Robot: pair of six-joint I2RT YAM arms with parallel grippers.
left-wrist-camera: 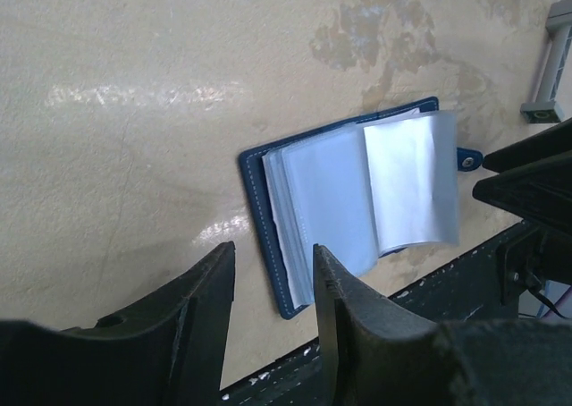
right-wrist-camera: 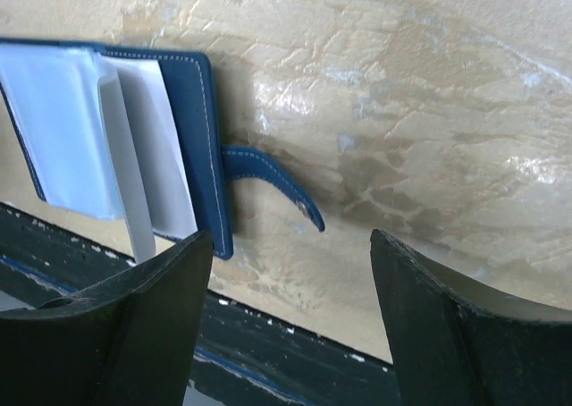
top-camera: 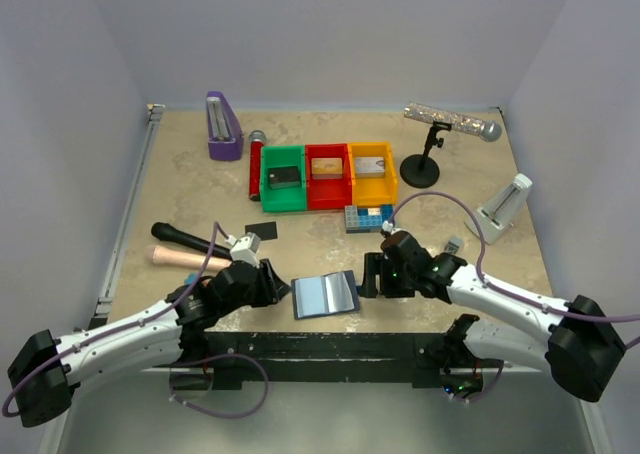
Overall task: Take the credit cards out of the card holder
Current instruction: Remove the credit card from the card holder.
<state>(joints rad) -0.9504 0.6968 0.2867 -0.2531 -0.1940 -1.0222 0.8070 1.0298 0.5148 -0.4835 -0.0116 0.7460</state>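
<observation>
The navy card holder [top-camera: 325,294] lies open on the table near the front edge, between my two grippers. Its pale blue-grey sleeves [left-wrist-camera: 357,191] fan up, and I cannot tell whether any card is inside them. The snap tab [right-wrist-camera: 268,178] sticks out on the right side. My left gripper [left-wrist-camera: 273,254] is open and empty at the holder's left edge [top-camera: 280,286]. My right gripper [right-wrist-camera: 290,241] is wide open and empty just beyond the tab [top-camera: 368,279]. A black card [top-camera: 262,229] lies flat on the table behind the left gripper.
Green [top-camera: 283,179], red [top-camera: 327,174] and yellow [top-camera: 372,171] bins stand mid-table, each with a flat card-like piece in it. A blue studded plate [top-camera: 367,217] sits in front of them. Two handled tools [top-camera: 190,244] lie at the left. A purple metronome [top-camera: 223,126] and a microphone stand [top-camera: 430,154] are at the back.
</observation>
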